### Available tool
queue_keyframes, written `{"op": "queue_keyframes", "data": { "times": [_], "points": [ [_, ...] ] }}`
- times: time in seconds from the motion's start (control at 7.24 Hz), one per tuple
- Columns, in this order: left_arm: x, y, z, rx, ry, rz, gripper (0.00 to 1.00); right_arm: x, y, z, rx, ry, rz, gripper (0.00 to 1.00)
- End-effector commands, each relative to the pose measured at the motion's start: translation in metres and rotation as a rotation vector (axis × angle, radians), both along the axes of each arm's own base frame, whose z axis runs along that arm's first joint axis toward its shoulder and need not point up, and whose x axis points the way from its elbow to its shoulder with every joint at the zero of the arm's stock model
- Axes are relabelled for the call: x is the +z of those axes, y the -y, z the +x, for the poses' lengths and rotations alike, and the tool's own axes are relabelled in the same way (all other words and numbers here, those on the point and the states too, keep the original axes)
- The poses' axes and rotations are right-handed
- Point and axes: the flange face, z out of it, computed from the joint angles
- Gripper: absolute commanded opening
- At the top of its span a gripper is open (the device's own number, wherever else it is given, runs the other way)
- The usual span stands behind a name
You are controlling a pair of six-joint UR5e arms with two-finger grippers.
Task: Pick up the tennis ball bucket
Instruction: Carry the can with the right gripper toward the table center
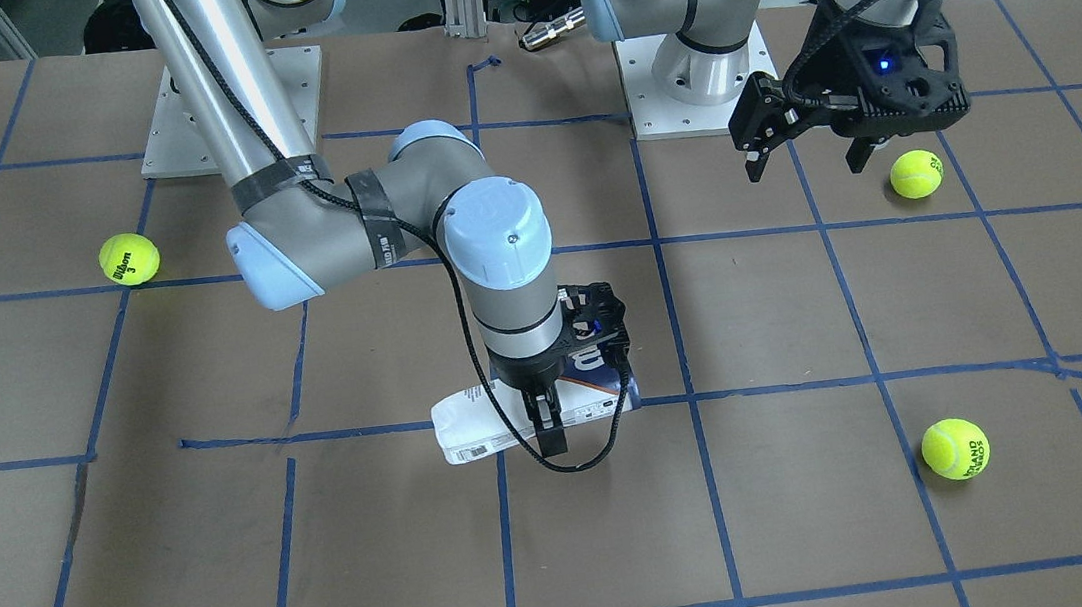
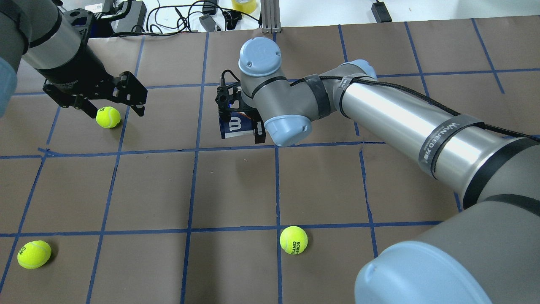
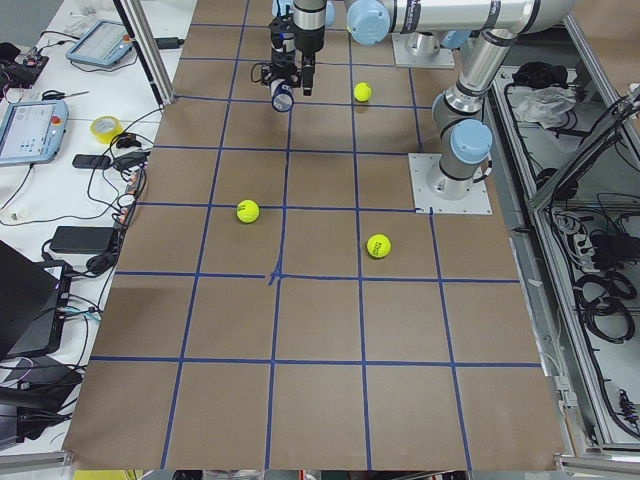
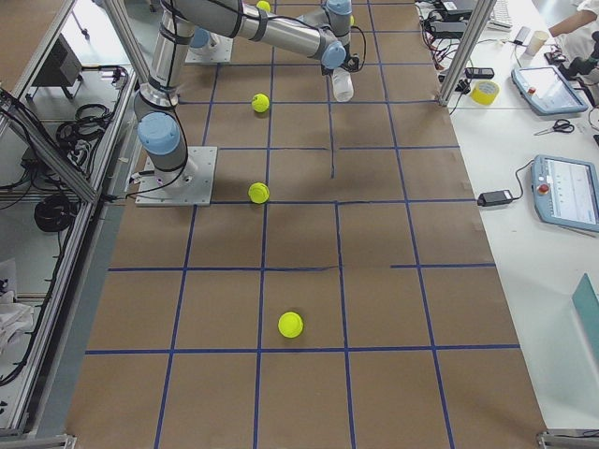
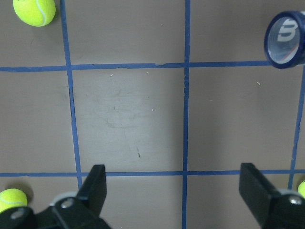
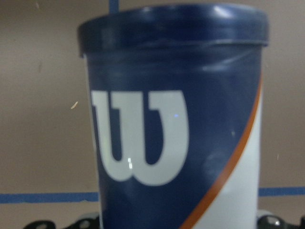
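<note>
Right fingers [image 1: 551,433] clamp the tennis ball bucket [image 1: 475,436], lying level, navy rim toward open left fingers [image 1: 753,160].

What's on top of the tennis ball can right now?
The right gripper sits over the tennis ball can, shut on its middle and hiding that stretch. Only the can's white and navy ends show.

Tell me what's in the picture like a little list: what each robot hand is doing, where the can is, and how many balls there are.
Tennis ball bucket: lying sideways, white with a navy end and a big W
Right gripper: shut on the bucket
Off the table yet: cannot tell
Left gripper: open, in the air, holding nothing
Tennis balls: five, loose and far apart on the table
</note>
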Motion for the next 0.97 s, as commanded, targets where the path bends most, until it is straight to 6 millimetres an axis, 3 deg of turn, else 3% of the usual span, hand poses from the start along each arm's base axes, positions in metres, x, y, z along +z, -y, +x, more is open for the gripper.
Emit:
{"op": "queue_keyframes", "data": {
  "times": [0.0,0.28,0.83],
  "points": [
    [0.000,0.000,0.000,0.001,0.000,0.000,1.00,-0.021,-0.005,0.018,0.031,-0.001,0.002,0.64],
    [-0.001,0.001,0.000,-0.015,0.001,0.000,1.00,-0.033,-0.011,0.030,0.018,-0.005,0.015,0.64],
    [-0.003,0.001,0.001,-0.013,-0.001,0.004,1.00,-0.045,-0.014,0.035,-0.062,-0.003,0.041,0.66]
  ]
}}
